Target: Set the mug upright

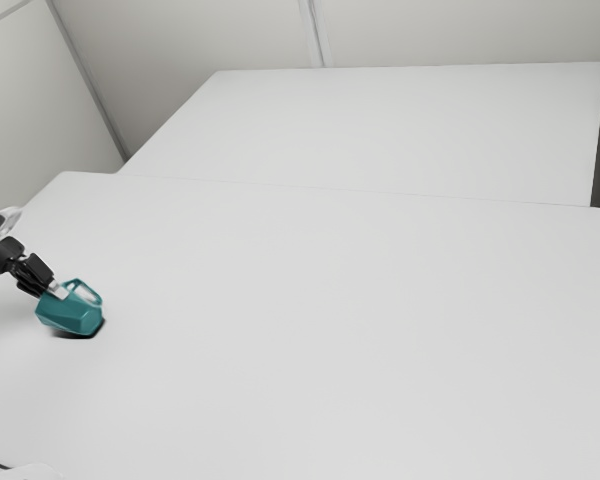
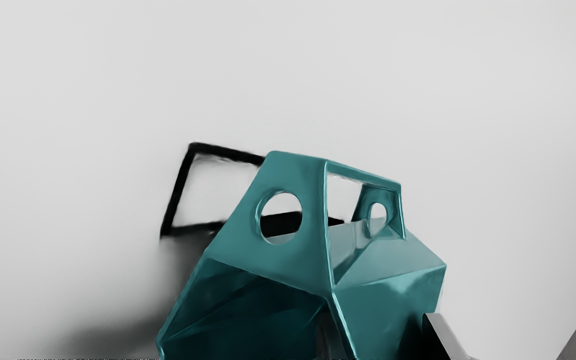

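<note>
A teal, faceted, glossy mug (image 1: 72, 316) is tipped over at the exterior view's left on the white, smooth bench (image 1: 330, 320), mouth toward the black metal tool (image 1: 56, 290). Whether the tool is spread or pinching, I cannot tell. The mug is probably light, stiff and slippery, best held by its wall near the rim. Its angular handle (image 2: 295, 170) has round holes.

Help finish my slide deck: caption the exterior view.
Above a white tabletop, a black gripper meets a tilted teal mug, handle uppermost.
</note>
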`<action>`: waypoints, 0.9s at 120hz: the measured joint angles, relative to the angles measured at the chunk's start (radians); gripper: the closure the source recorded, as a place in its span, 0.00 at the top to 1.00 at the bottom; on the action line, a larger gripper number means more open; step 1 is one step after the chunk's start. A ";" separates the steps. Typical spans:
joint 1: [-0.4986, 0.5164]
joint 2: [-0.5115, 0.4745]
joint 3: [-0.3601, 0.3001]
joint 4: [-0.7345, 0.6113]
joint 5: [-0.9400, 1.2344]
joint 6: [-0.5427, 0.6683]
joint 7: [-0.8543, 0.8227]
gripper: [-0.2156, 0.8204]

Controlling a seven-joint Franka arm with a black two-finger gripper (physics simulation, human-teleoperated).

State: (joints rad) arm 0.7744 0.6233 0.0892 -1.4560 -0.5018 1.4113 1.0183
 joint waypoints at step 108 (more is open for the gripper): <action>-0.090 -0.197 0.046 -0.133 -0.030 -0.051 -0.037 0.03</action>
State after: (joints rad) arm 0.6841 0.4268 0.1350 -1.5891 -0.5315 1.3604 0.9815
